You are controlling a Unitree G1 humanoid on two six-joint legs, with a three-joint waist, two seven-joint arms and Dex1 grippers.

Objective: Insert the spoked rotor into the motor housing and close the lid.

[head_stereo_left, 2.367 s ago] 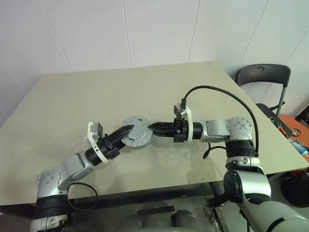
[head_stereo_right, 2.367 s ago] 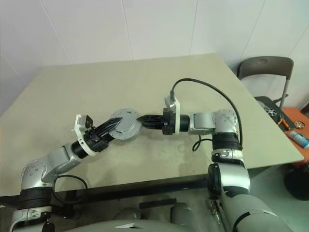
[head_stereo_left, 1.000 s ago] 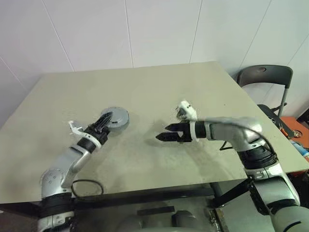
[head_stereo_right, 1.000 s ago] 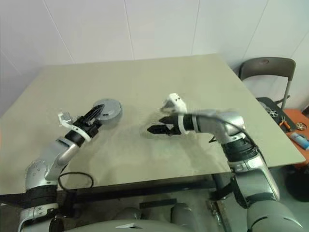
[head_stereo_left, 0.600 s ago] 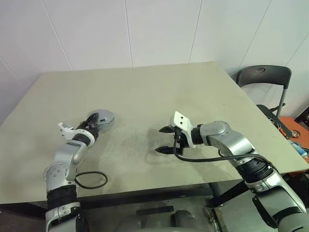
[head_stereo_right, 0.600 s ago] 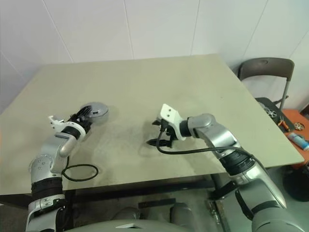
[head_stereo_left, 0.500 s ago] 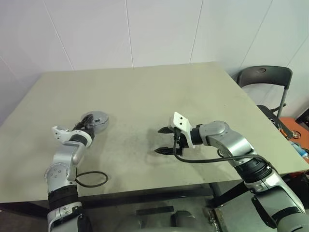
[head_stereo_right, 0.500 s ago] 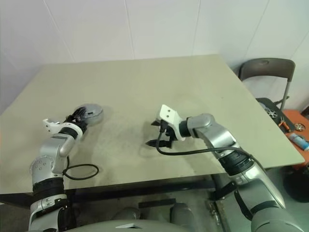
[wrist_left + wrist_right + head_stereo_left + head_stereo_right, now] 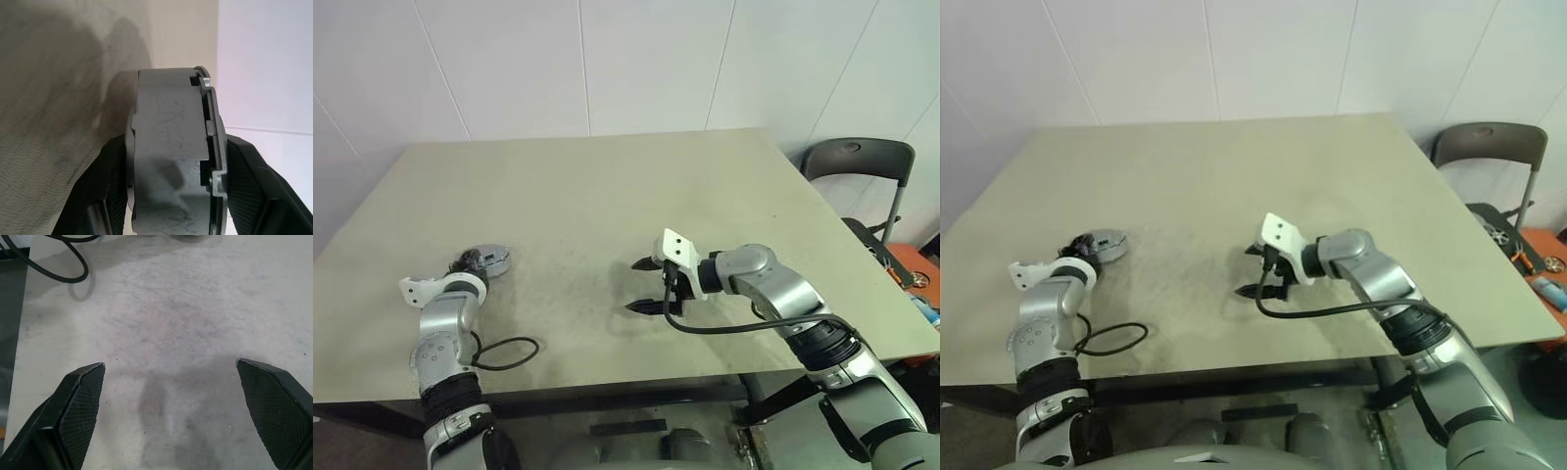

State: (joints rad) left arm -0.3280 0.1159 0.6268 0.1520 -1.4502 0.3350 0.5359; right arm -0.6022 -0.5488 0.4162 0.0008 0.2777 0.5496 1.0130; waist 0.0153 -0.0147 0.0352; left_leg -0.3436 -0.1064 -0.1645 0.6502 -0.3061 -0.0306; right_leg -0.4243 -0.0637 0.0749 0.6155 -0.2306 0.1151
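Grey metal fills the left claw (image 9: pixel 171 196): its fingers pinch the closed motor assembly (image 9: pixel 487 258) edge-on, over at nine o'clock on the worktop (image 9: pixel 607 186), well in from its edge. Right claw (image 9: pixel 644 284) hangs at centre, jaws spread wide, nothing between them. By my read, the rotor's in and the lid's on; what's left looks like setting the unit down and letting go.

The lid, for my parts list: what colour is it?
Grey-silver lid, clearest in the left wrist view, clamped in the left gripper.
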